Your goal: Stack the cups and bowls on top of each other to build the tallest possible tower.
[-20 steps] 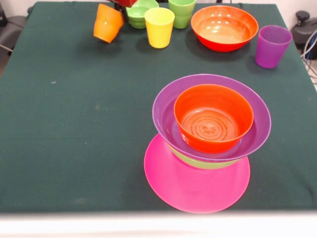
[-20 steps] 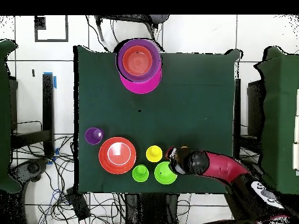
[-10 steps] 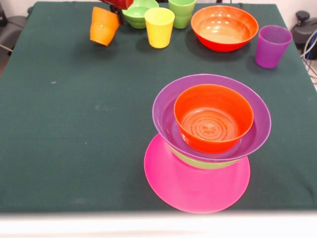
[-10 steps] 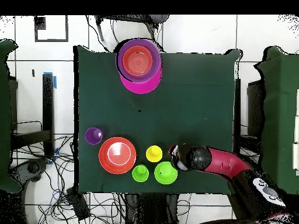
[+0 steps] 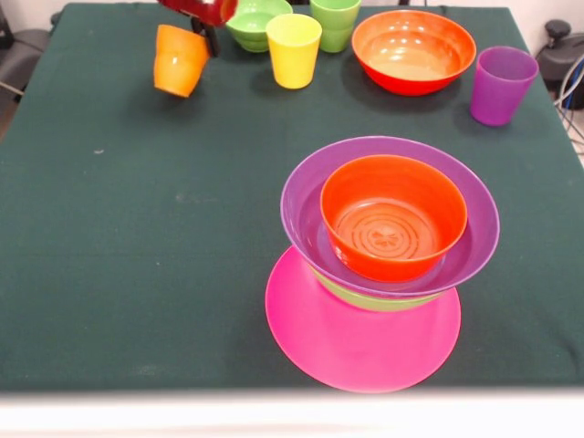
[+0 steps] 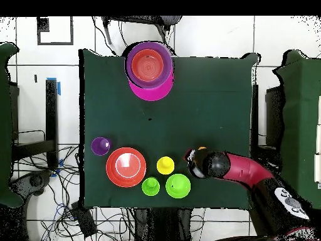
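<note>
Gripper (image 5: pixel 208 35) clamped on the orange cup (image 5: pixel 179 60), lifted and tilted; yellow cup (image 5: pixel 293 49) just beside; tower (image 5: pixel 388 239) well apart.

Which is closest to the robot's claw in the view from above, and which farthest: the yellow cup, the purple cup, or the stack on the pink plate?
From the gripper, holding the orange cup:
1. Yellow cup, just beside it.
2. Purple cup, farther along the same end.
3. Stack on the pink plate, at the opposite edge.
</note>
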`<action>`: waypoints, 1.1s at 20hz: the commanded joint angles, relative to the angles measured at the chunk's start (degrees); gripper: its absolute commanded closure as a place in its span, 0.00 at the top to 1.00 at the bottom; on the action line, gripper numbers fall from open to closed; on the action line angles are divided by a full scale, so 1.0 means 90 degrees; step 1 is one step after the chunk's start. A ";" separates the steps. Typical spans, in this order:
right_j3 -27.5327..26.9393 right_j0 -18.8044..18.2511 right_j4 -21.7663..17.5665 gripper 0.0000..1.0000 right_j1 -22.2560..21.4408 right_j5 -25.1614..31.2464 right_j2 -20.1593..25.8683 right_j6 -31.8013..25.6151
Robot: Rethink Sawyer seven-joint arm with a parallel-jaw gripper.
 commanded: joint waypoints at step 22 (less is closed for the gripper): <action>-0.1047 0.0202 0.0073 0.00 -0.0123 0.1914 0.0787 -0.0865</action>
